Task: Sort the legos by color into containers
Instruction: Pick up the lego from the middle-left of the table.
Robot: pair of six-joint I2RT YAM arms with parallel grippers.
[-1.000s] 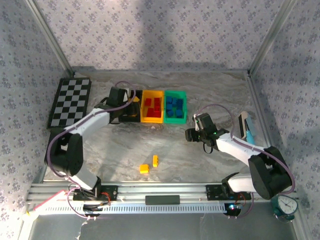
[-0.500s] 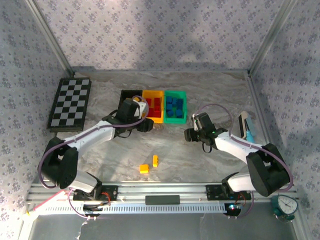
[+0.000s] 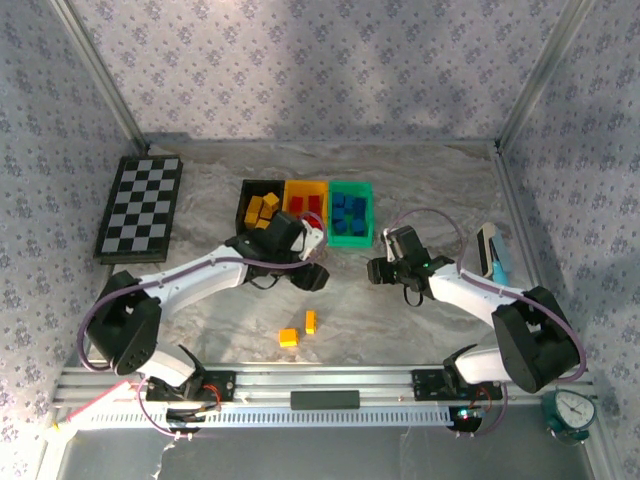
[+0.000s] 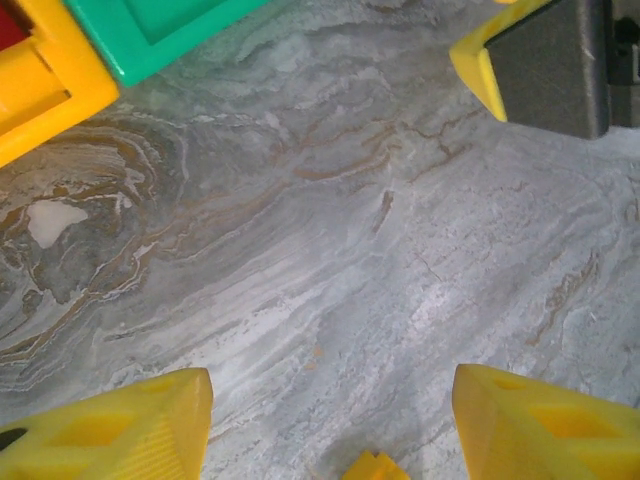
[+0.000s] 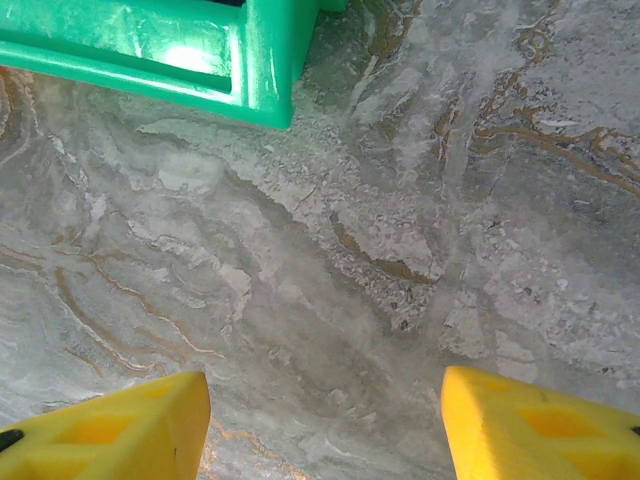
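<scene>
Three containers stand in a row at the back: a black bin [image 3: 246, 192] with yellow legos [image 3: 261, 208], a yellow bin [image 3: 305, 236] with red legos [image 3: 306, 206], and a green bin [image 3: 351, 238] with blue legos [image 3: 349, 211]. Two yellow legos [image 3: 289, 338] [image 3: 311, 321] lie loose on the table near the front. My left gripper [image 3: 315, 277] [image 4: 330, 400] hangs open over bare table just in front of the yellow bin, nothing between its fingers. My right gripper [image 3: 377, 270] [image 5: 325, 400] is open and empty too, in front of the green bin [image 5: 200, 50].
A black-and-white checkerboard [image 3: 140, 205] lies at the back left. In the left wrist view the corners of the green bin [image 4: 150, 30] and the yellow bin [image 4: 40, 85] sit top left, and a finger of the right gripper [image 4: 540, 60] top right. The two grippers are close together.
My left arm has swung from over the black bin down and to the right, to above the table in front of the bins. The yellow legos in the black bin are now uncovered. The right arm has hardly moved.
</scene>
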